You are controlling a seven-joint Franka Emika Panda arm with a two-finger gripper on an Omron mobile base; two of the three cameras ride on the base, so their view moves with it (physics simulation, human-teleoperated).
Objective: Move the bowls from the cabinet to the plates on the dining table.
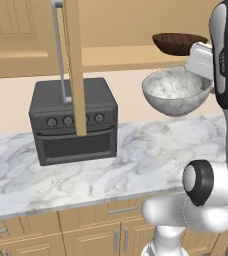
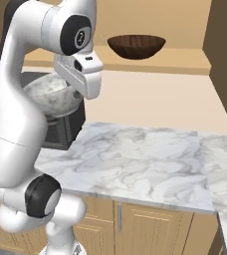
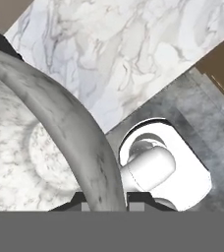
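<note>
The gripper (image 3: 106,197) clamps the rim of the marble bowl (image 1: 175,91) above the counter (image 1: 136,155), the wooden bowl (image 2: 136,46) resting on the cabinet shelf (image 2: 185,60).

Counter (image 1: 136,165): white-grey veined marble top, lying across the left base view above light wood drawer fronts.
On the counter: black oven (image 1: 73,122) is sitting at about 10 o'clock of the slab in the left base view, knobs facing forward.
Cabinet shelf (image 2: 185,60): tan wood ledge running above the counter.
On the shelf: dark wooden bowl (image 2: 136,46) is resting upright at 12 o'clock in the right base view.
</note>
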